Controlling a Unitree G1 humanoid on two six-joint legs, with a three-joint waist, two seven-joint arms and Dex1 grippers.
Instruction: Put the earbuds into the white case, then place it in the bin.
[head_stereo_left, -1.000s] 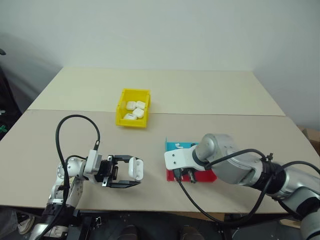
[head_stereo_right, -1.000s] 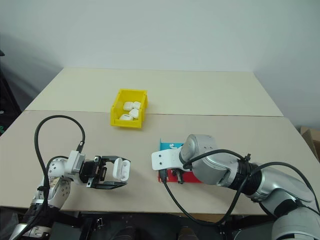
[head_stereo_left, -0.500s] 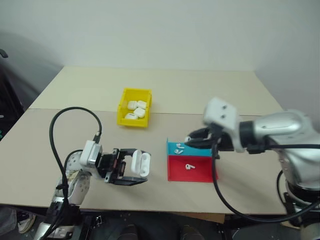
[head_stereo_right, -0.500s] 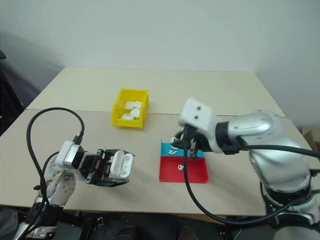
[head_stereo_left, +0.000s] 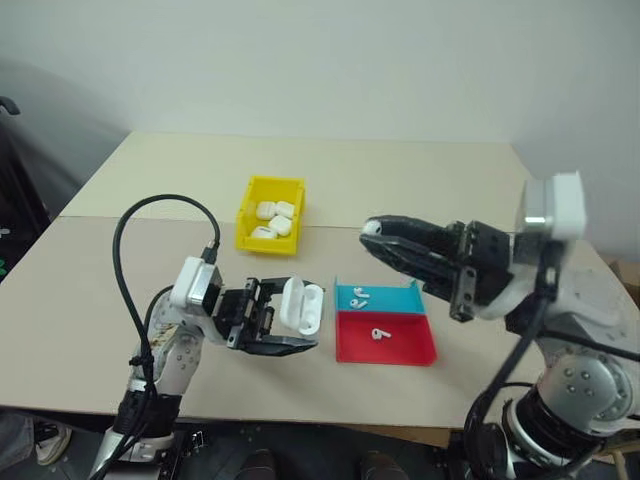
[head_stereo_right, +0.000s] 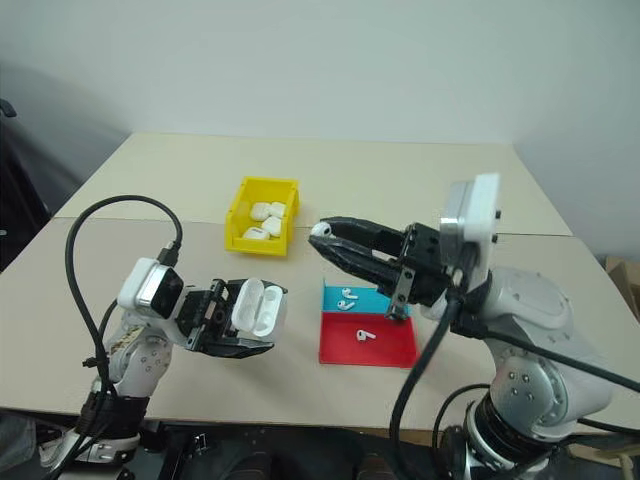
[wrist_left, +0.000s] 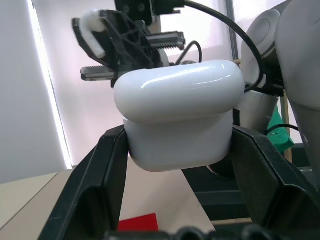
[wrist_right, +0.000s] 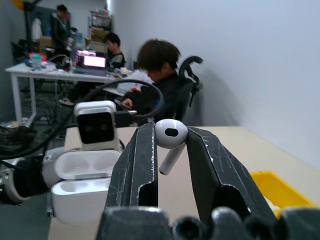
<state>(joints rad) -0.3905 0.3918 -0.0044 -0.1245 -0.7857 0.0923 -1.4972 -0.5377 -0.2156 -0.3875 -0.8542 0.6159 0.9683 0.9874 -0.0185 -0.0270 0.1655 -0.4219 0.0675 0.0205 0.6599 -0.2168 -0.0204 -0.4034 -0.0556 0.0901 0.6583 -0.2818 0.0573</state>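
One earbud (wrist_right: 170, 137) is pinched at the right end effector (head_stereo_left: 372, 229) tips, raised beside the open white case (head_stereo_left: 300, 305) clamped in the left end effector (head_stereo_left: 285, 322); insertion is in hand, and fine alignment over a socket is judged necessary next

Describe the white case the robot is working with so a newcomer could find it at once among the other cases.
Start at the beige table and find the yellow bin with several closed white cases lying in it. Nearer the robot, left of the blue tray and red tray, the left claw holds the white case above the table. It alone is gripped, has its lid open and is outside the bin.
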